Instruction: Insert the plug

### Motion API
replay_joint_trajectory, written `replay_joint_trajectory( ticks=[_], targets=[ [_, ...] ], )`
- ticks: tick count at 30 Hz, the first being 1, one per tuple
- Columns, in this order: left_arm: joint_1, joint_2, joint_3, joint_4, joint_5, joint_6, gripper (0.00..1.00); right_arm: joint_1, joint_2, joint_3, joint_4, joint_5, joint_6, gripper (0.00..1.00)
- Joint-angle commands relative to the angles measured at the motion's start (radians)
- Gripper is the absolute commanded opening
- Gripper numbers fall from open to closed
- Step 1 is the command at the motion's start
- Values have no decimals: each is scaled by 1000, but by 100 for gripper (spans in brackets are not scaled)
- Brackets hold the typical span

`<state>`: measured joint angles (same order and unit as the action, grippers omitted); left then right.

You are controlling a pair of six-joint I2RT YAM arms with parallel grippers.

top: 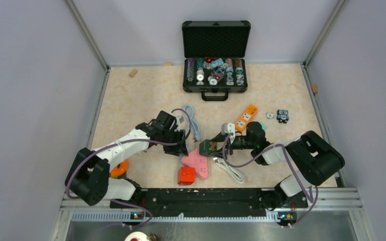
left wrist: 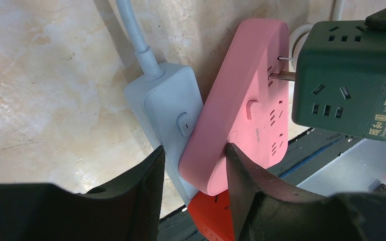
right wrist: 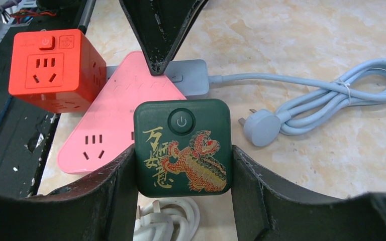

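1. Plug pins (left wrist: 283, 76): two flat metal blades stick out of a green cube socket (left wrist: 347, 75) clamped between the padded fingers (right wrist: 115, 175) of the right gripper (right wrist: 182, 150); both fingers press flat on opposite sides of the cube.
2. Pin tips meet the slotted face of the pink power strip (left wrist: 241, 95); one blade tip is at a slot, and bare metal shows across a gap between cube and strip.
3. Left gripper (left wrist: 193, 150): its fingers (left wrist: 146, 186) are spread part-way and stand either side of the strip's narrow end; whether they squeeze it cannot be told.
4. Pink strip lies near the table's near edge, about centre, between the two grippers; the green cube hangs just to its far right.
5. Green cube: matt dark plastic, rounded corners, round power button and a gold-and-red dragon print on one face, socket slots and white lettering on others.
6. Pink strip: smooth glossy plastic, triangular with rounded corners, a small button among its sockets.
7. Grey-blue power block (left wrist: 173, 105) touches the pink strip's far-left side; its round cord (right wrist: 331, 95) lies looped on the table and ends in a three-pin plug (right wrist: 261, 125).
8. Red-orange cube socket (right wrist: 55, 65) sits against the pink strip's near-left side; a coiled white cable (right wrist: 166, 221) lies to the near right of the green cube.
9. Table top (right wrist: 306, 30): beige, marbled, faintly cracked.
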<state>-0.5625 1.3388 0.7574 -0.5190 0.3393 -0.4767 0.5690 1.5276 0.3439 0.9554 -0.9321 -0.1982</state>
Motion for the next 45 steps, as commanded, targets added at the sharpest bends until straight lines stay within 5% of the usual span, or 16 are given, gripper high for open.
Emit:
replay_joint_trajectory(
  ticks=[1, 20, 26, 31, 45],
  targets=[
    [2, 31, -14, -1, -97, 28, 47, -5, 15, -31, 59, 2, -2, 0],
    [2, 12, 7, 0, -115, 24, 49, 80, 68, 56, -237, 131, -154, 0],
    [1, -83, 86, -28, -128, 19, 73, 110, 62, 76, -298, 182, -164, 0],
    [0, -148, 119, 22, -64, 1, 83, 118, 64, 76, -291, 200, -157, 0],
    [-53, 11, 145, 152, 58, -59, 76, 136, 70, 88, -317, 234, -150, 0]
  ],
)
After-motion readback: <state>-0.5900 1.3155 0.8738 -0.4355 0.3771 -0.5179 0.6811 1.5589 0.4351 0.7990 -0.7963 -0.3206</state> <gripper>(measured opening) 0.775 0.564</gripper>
